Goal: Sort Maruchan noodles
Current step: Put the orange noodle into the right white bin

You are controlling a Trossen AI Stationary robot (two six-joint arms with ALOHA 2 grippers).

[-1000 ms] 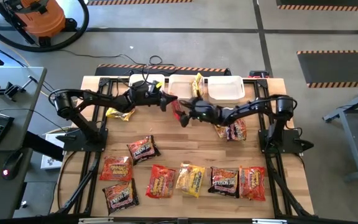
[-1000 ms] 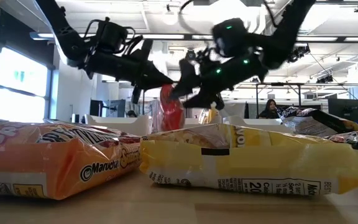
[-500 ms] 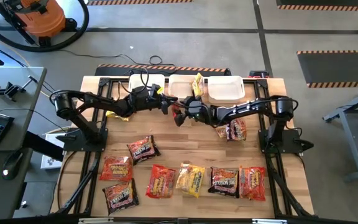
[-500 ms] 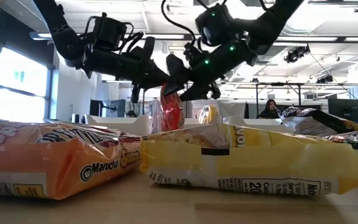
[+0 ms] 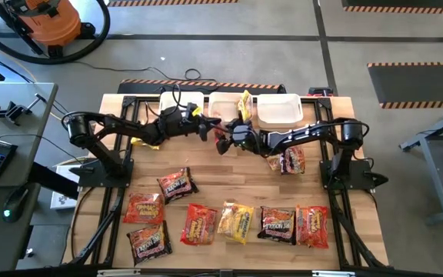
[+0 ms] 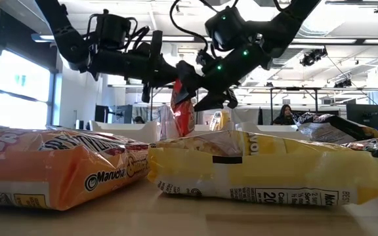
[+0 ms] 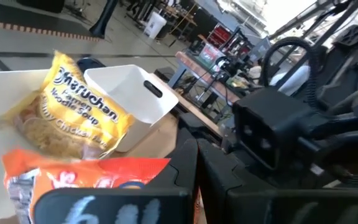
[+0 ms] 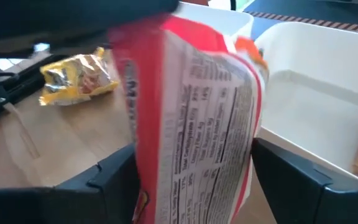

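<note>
Left gripper (image 5: pixel 206 128), fingers pressed together on the top edge of a red packet (image 6: pixel 182 110), has drawn nearer the right gripper (image 5: pixel 223 143) than a second ago; both now meet above the bench's (image 5: pixel 229 173) far middle, just before the white bins (image 5: pixel 279 111). Right gripper: fingers spread wide on either side of the same packet, which hangs upright between them, clear of the bench; nutrition panel legible as such in the right wrist view, its text too fine to read. Since the earlier frame the right arm has shifted toward the left side and the packet sits higher. Beyond: a yellow packet (image 7: pixel 73 118) marked "Maruchan Ramen Noodle Soup, Chicken Flavor" stands against the bins' rim. Another yellow packet (image 5: pixel 146 140) lies under the left arm; a dark packet (image 5: pixel 289 160) lies under the right arm. Near edge: a row of red, yellow and dark packets, the closest orange packet (image 6: pixel 58 172) reading "Maruchan".
</note>
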